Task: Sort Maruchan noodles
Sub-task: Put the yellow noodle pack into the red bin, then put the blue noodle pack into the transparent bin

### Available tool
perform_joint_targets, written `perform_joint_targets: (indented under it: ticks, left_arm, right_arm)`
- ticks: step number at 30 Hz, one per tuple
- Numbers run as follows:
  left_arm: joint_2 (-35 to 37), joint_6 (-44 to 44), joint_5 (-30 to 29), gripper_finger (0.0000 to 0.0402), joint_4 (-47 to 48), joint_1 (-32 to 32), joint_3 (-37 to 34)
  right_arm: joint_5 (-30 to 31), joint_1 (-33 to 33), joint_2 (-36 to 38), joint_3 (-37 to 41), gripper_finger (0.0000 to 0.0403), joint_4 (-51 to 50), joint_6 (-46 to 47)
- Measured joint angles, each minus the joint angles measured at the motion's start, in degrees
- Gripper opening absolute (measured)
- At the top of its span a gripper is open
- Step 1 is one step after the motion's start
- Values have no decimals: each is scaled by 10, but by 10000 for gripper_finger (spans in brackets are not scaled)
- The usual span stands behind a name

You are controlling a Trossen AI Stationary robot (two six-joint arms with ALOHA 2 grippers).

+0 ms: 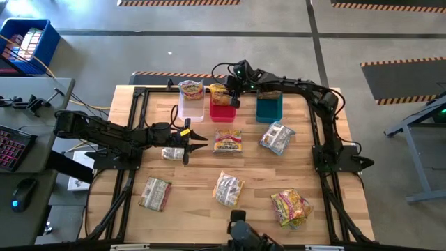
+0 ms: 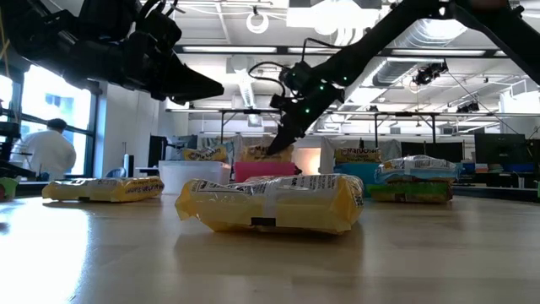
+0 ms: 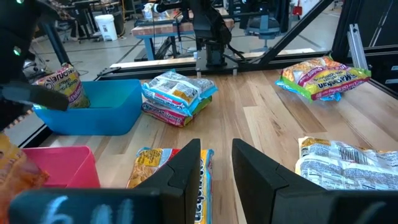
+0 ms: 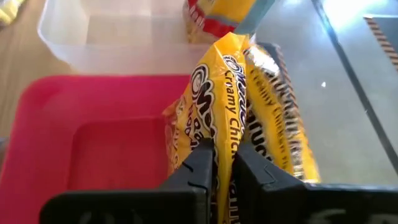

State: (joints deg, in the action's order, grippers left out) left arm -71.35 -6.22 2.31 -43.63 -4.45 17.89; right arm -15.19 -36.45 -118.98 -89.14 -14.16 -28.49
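Three plastic bins stand in a row at the far side of the pale wooden table (image 1: 195, 188): a clear bin (image 1: 191, 106), a red bin (image 1: 224, 110) beside it and a teal bin (image 1: 268, 107) on the red bin's other side. The clear bin holds a yellow crinkly noodle packet (image 1: 191, 89), cut off in the right wrist view. The teal bin's packet (image 3: 62, 84) shows best in the left wrist view. The right gripper (image 4: 222, 163) is clenched on a yellow-orange creamy chicken packet (image 4: 217, 112) standing on edge at the red bin's back rim; the high view barely resolves this grip. The left gripper (image 3: 214, 165) hovers above the table on the near side of the red bin, its fingers slightly apart with nothing between them. Loose packets lie nearer than the bins, among them a silvery-white one (image 1: 228, 188).
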Motion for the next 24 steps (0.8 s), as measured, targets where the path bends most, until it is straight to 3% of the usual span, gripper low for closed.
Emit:
perform_joint_targets:
  ticks: [7,19,24]
  left_arm:
    - [0,0,0,82,0,0,0]
    - [0,0,0,82,1,0,0]
    - [0,0,-2,82,1,0,0]
  right_arm:
    - [16,6,-9,-1,42,17,-14]
    - [61,20,27,-2,181,21,-7]
    - [96,28,86,-2,182,-35,-15]
